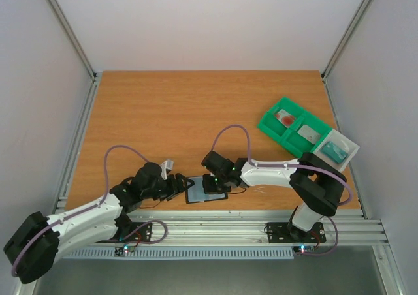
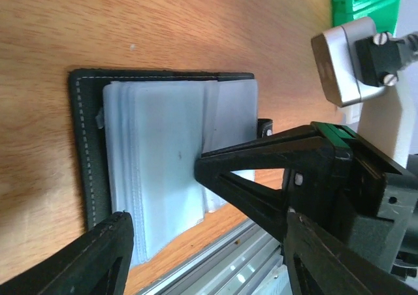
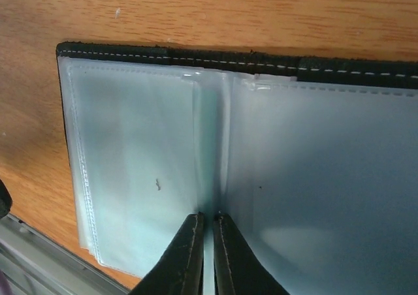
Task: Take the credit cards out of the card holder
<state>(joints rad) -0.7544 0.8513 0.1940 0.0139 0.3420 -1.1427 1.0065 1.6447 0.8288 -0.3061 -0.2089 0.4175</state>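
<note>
Table (image 1: 196,112): wooden top with a metal rail along the near edge.
Green tray (image 1: 269,126): compartmented, at the far right, well apart from the work.
Card holder (image 1: 196,194): black, lying open and flat near the table's near edge, between the two arms. The grey-blue inside and clear sleeves face up. Its long axis runs left to right along the near edge, slightly skewed, and the middle fold crosses it from near to far.
Left gripper (image 1: 180,185): fingers spread wide, low beside the holder's left end, gripping nothing.
Right gripper (image 3: 208,222): fingers drawn almost together, tips on the middle fold of the sleeves. Whether a sleeve is pinched cannot be told.
Credit cards: cannot be told apart from the pale sleeves.
</note>
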